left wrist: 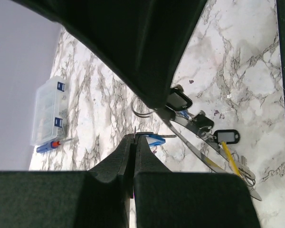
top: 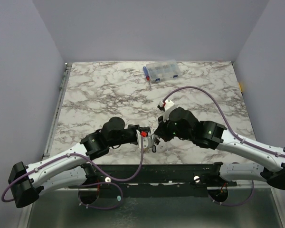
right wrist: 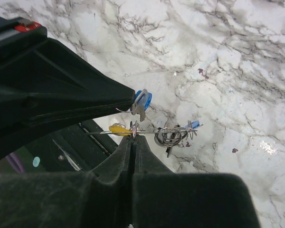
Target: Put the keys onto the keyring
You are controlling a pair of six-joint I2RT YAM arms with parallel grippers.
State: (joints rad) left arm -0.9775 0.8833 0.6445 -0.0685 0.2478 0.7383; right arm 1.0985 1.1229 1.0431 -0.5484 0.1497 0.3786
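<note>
My two grippers meet high over the table near its front edge. My left gripper (left wrist: 134, 137) is shut on a blue-headed key (left wrist: 157, 139); that key also shows in the right wrist view (right wrist: 143, 100), hanging at the left gripper's tip (right wrist: 132, 99). My right gripper (right wrist: 134, 135) is shut on the thin silver keyring (right wrist: 170, 135), held edge-on. A yellow tag (right wrist: 118, 128) and a small blue tag (right wrist: 194, 124) hang on it. In the left wrist view the keyring (left wrist: 190, 145) runs as a long thin band with dark-outlined tags (left wrist: 226, 137) and a yellow tag (left wrist: 231, 160). Both grippers (top: 149, 137) appear together in the top view.
A clear compartment box with blue parts (top: 162, 70) stands at the back of the marble table (top: 104, 90), with a red-and-blue tool (top: 146, 73) beside it. The box also shows in the left wrist view (left wrist: 47, 109). The table's dark front rail (top: 171, 172) lies just in front of the grippers.
</note>
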